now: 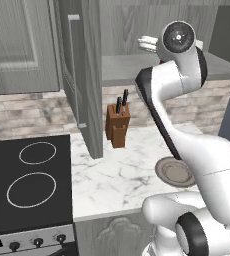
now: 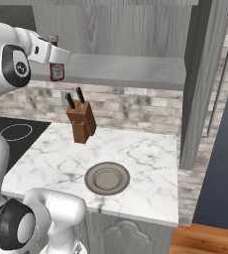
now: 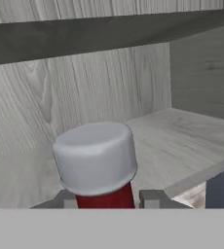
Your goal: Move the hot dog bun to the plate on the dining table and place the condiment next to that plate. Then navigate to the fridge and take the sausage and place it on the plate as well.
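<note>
Pale cap [image 3: 95, 156] of the condiment [image 3: 105, 197] sits closest to the hand camera, dark red neck below it wedged between the two finger tips of the gripper [image 3: 106, 198], jaws nearly closed and clamped on the neck, one finger [image 3: 153, 197] on each side

Largest to smallest: grey wood cabinet [image 2: 136, 30] takes up the wall, open door panel [image 1: 82, 75] with long bar handle hanging over the tabletop. Inside it a pale grey shelf [image 2: 131, 69], the condiment hangs upright in front of the left front edge in the right base view [image 2: 56, 69], red body with label visible just past the white hand. White marble tabletop [image 2: 145, 168] with grey veins runs under the shelf, brick backsplash [image 2: 136, 106] behind. Black stove [image 1: 27, 185] with ring burners at the tabletop's left end, knobs along the front. White arm [image 1: 187, 150] rises from the base and reaches up to shelf height. Grey-brown round dish [image 2: 107, 178] on the tabletop near the front edge, well apart from the wooden knife block [image 2: 81, 121], which stands tilted by the backsplash with two dark handles sticking out. Condiment is the smallest item, off the cabinet shelf, cap up, in the gripper's hold
</note>
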You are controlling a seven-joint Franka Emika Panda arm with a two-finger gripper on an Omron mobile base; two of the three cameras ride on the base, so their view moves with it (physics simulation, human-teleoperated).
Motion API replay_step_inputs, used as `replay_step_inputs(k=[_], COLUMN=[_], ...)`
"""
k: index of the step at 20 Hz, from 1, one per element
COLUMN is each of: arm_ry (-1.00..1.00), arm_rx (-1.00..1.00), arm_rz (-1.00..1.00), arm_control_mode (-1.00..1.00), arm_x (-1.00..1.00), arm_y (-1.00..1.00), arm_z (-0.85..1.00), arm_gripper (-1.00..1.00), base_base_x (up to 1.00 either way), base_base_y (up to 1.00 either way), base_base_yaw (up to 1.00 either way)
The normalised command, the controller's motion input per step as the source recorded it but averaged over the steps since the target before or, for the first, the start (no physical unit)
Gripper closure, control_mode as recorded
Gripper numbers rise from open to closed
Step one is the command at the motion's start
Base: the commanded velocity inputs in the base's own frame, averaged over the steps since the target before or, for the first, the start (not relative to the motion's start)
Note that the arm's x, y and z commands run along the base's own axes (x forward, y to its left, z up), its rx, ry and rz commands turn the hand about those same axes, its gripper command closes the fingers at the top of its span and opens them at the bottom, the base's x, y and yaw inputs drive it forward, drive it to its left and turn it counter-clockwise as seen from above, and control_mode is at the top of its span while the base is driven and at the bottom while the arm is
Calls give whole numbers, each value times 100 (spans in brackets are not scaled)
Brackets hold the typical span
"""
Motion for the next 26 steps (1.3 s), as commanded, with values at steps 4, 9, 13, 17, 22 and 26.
replay_step_inputs(k=[4,9,13,17,22,26], arm_ry=[10,15,18,8,1,0], arm_rx=[0,0,-1,-5,-1,0], arm_rz=[5,0,0,0,0,0], arm_control_mode=[-100,-100,-100,-100,100,100], arm_x=[-100,-100,-85,-42,-15,0], arm_y=[-31,-6,0,0,0,0], arm_z=[0,-13,-49,-60,-16,0], arm_gripper=[100,100,100,100,100,100], base_base_x=[0,0,0,0,-56,-100], base_base_y=[0,0,0,0,0,-7], base_base_yaw=[0,0,0,0,0,-6])
